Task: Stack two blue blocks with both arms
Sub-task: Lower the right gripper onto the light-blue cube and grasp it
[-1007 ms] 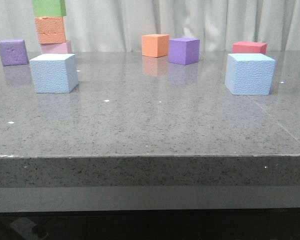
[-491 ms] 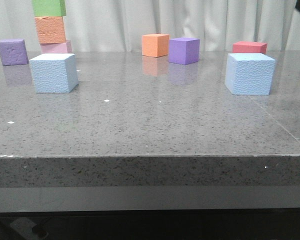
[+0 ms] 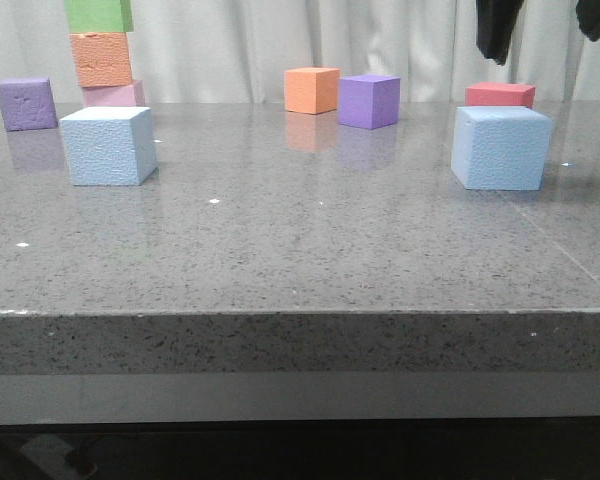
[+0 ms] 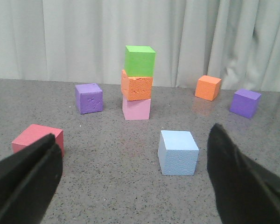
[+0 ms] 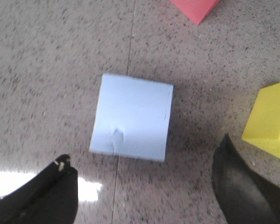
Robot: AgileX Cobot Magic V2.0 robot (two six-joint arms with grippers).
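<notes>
Two pale blue blocks rest on the grey table, one at the left (image 3: 108,146) and one at the right (image 3: 501,148). My right gripper (image 3: 548,20) hangs open above the right blue block, only its two dark fingertips showing at the top of the front view. From the right wrist, that blue block (image 5: 132,117) lies just ahead of the open right gripper (image 5: 144,154), untouched. In the left wrist view, the left gripper (image 4: 135,137) is open with nothing in it, and the left blue block (image 4: 178,152) sits ahead, nearer one finger. The left arm is out of the front view.
A green, orange and pink stack (image 3: 102,55) stands at the back left beside a purple cube (image 3: 26,104). An orange cube (image 3: 311,90) and a purple cube (image 3: 368,101) sit at the back centre. A red block (image 3: 499,95) is behind the right blue block, and a yellow block (image 5: 269,120) beside it.
The right gripper's fingers have come into the front view from the upper right and now hang over the right blue block. No block has moved.
</notes>
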